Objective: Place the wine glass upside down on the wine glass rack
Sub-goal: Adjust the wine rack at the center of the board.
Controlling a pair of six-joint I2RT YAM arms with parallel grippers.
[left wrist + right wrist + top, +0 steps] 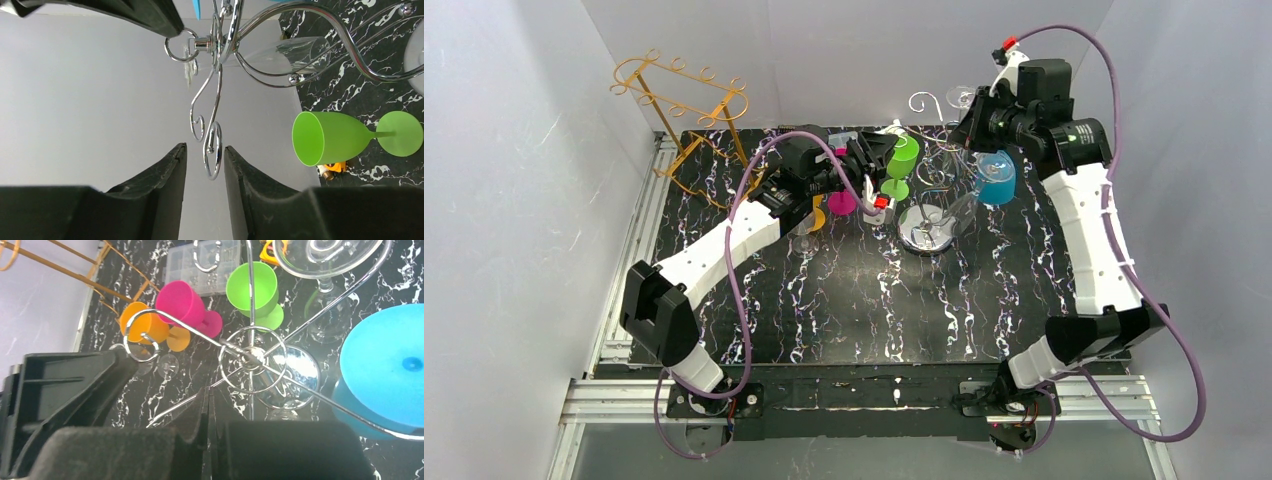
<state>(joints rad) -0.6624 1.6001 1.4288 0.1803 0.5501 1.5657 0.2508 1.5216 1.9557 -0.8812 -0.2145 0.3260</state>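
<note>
Nearest, the left end effector sat apart around a wine glass rack curl, the right end effector pressed together, and we judged the green wine glass, upright at the rack's eleven o'clock, unhung.

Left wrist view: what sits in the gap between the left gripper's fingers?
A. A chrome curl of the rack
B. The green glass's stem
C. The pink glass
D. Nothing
A: a chrome rack curl hangs in the gap at the left gripper, while the green glass lies off to one side.
</note>
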